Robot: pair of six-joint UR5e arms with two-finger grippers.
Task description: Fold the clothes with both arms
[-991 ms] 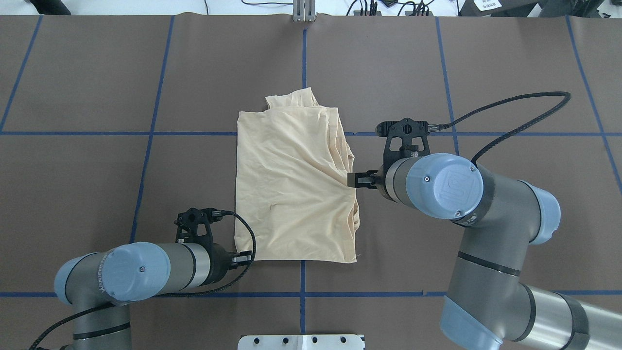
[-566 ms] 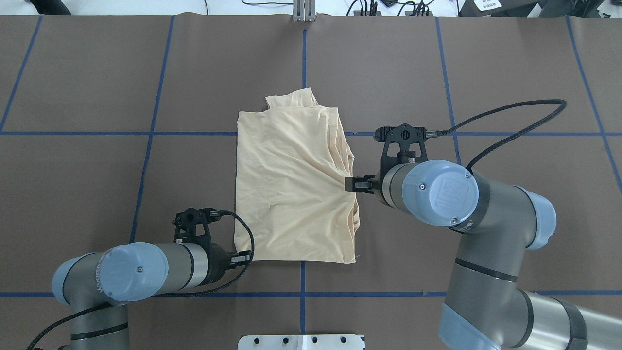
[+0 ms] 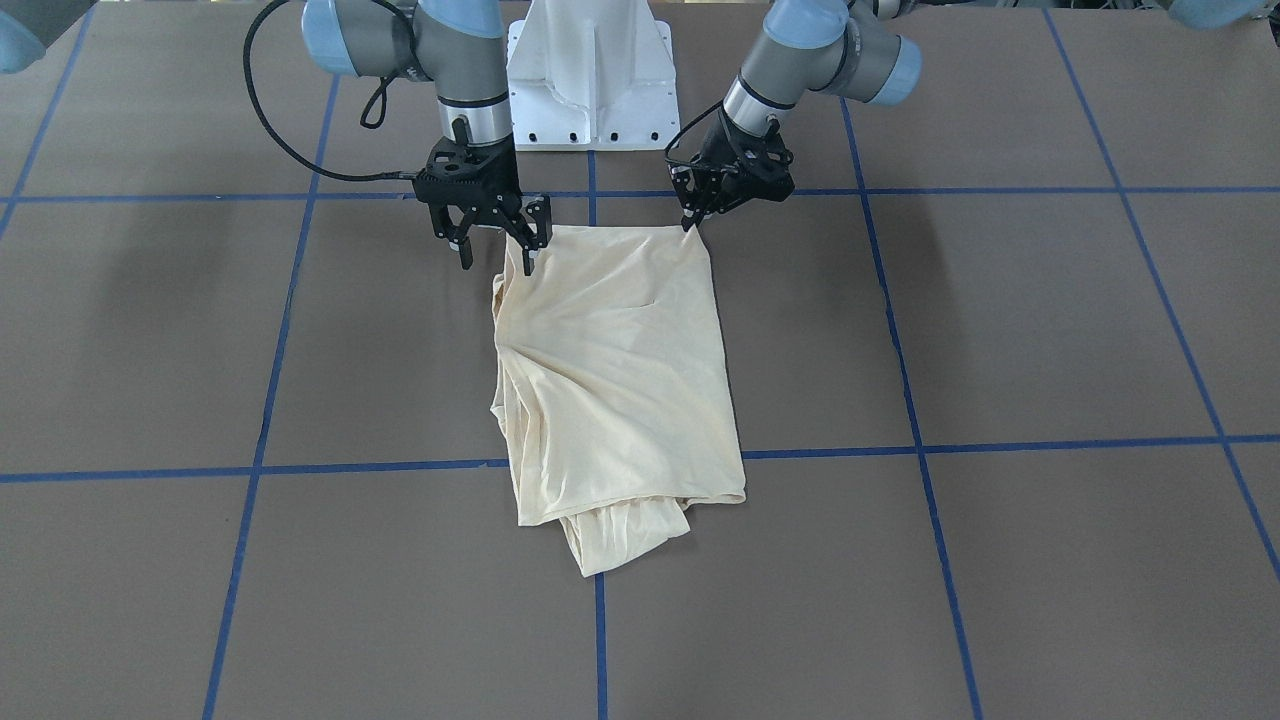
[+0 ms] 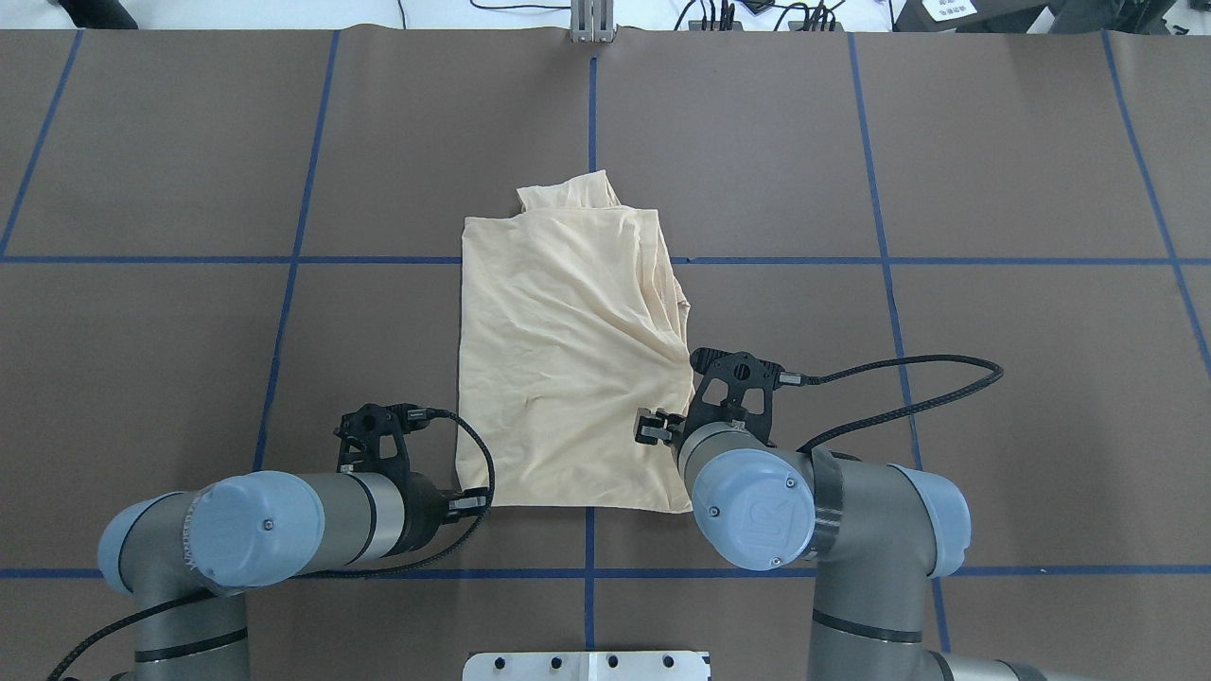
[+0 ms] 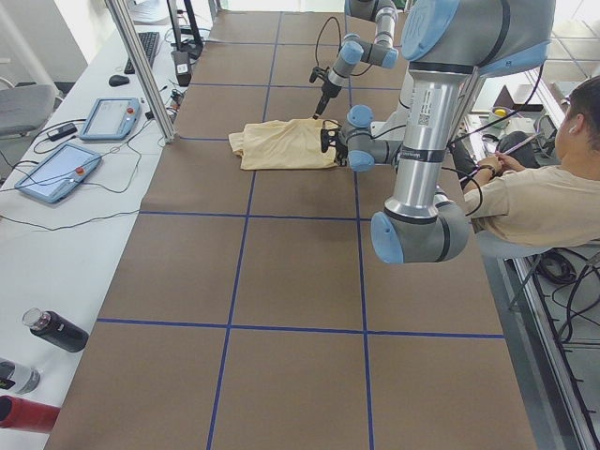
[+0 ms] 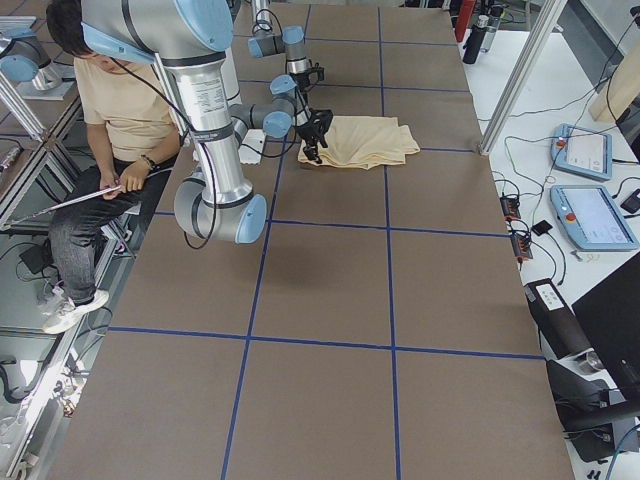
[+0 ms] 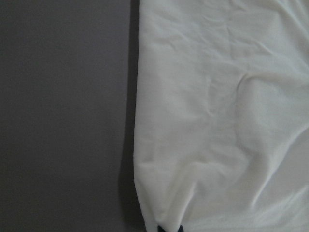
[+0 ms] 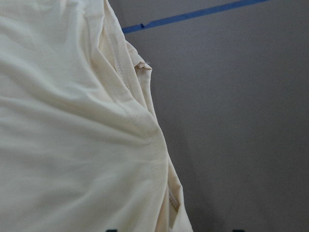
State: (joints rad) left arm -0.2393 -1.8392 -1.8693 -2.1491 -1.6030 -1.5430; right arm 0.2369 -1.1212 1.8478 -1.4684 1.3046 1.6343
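Note:
The clothes are one cream shirt (image 4: 568, 359), lying folded and wrinkled in the middle of the table (image 4: 189, 359); its print and tag are hidden. My left gripper (image 4: 473, 501) sits at the shirt's near left corner and is shut on it. In the front-facing view it (image 3: 688, 226) pinches that corner, and the left wrist view shows cloth (image 7: 217, 121) bunched at its tips. My right gripper (image 4: 648, 427) hovers open over the shirt's near right edge. Its fingers (image 3: 530, 250) are spread with nothing between them in the front-facing view (image 3: 497, 250). The right wrist view shows the shirt's (image 8: 72, 135) seamed edge.
Blue tape lines (image 4: 588, 567) grid the brown table. The white pedestal base (image 3: 590, 70) stands at the robot's edge. A seated person (image 5: 534, 197) is beside the table. Tablets (image 5: 56, 173) and bottles (image 5: 52, 330) lie on the side bench beyond the far edge.
My right gripper left the middle of the shirt's right edge and moved toward the robot to the near right corner, now open. The left gripper and the shirt stayed put.

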